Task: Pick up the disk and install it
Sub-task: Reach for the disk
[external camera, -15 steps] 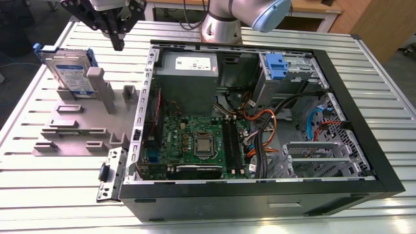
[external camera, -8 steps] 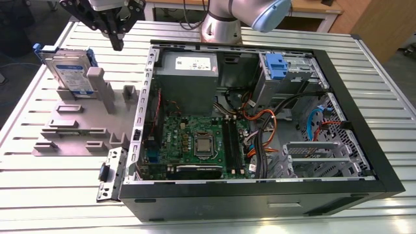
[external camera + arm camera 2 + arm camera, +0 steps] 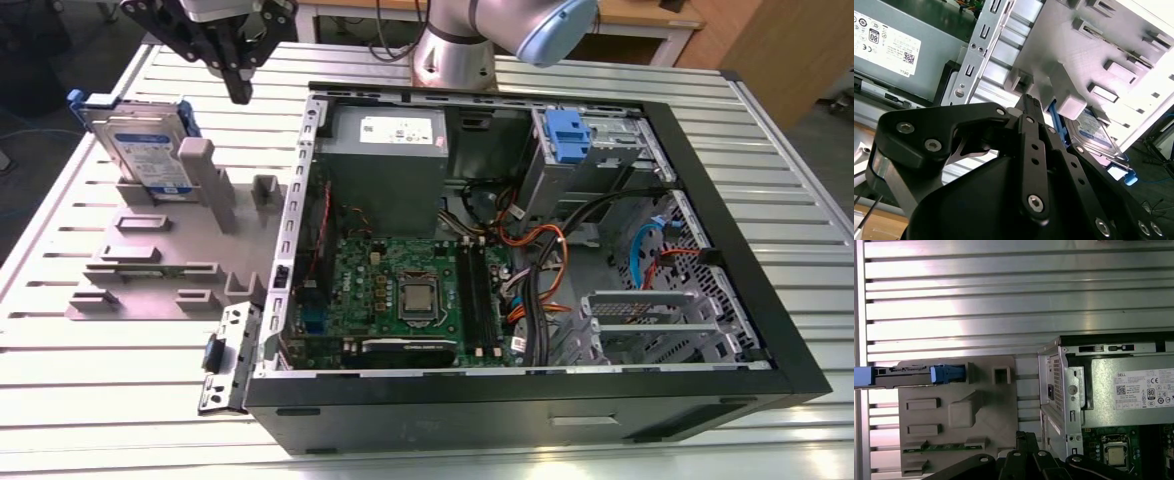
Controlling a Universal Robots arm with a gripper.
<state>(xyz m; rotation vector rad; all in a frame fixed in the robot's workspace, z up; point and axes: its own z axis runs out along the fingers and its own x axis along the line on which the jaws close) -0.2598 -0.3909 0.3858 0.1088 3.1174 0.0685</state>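
The disk (image 3: pixel 140 148) is not in the hand (image 3: pixel 240 92). In the exterior view the hand hangs in the air above the worktop (image 3: pixel 94 400). It is higher than the disk and a little toward the exterior view's right of it, clearly apart from it. Its two fingers lie narrow, almost together, and nothing is between them; both wrist views show the same dark fingers closed to a thin tip (image 3: pixel 1029 100) (image 3: pixel 1026 436).

Under the hand, the disk stands upright on its edge in a grey holder (image 3: pixel 147 272), with the label facing the exterior camera and the blue carrier around it. In the second wrist view the disk (image 3: pixel 1093 131) is just behind the finger links. In the first wrist view it appears edge-on (image 3: pixel 904 377) at the far end of the holder.

Beside the holder, on the exterior view's right, lies the open computer case (image 3: pixel 534 400), with the power supply (image 3: pixel 387 140) and a blue latch piece (image 3: pixel 567 135) at its far side.

I judge that the work is at the approach, before the pick. The grasp calls for the fingers to spread first. Then the hand must line up over the top edge of the disk and descend straight, so that the holder posts are not hit.
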